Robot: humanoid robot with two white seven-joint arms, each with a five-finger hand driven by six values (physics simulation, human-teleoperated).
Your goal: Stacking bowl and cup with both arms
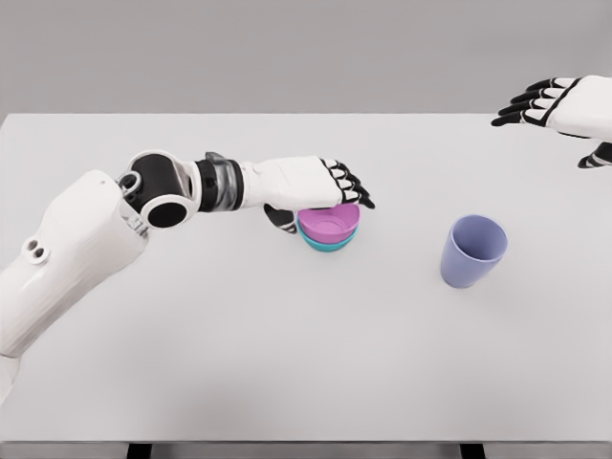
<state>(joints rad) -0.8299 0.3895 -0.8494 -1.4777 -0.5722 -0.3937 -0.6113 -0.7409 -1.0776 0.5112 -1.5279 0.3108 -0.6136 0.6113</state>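
Pink bowl [330, 221]: nested inside a teal bowl [331, 244], the pair standing upright near the middle of the white counter [287, 363]; nothing visible inside. Left hand [316, 191]: fingers draped over the pink bowl's far rim, thumb at its near-left side, not gripping it. Lavender cup [472, 251]: upright, empty, well apart to the right. Right hand [555, 103]: raised at the far right edge, fingers spread, holding nothing.

Open table [239, 363] around cup [472, 251]
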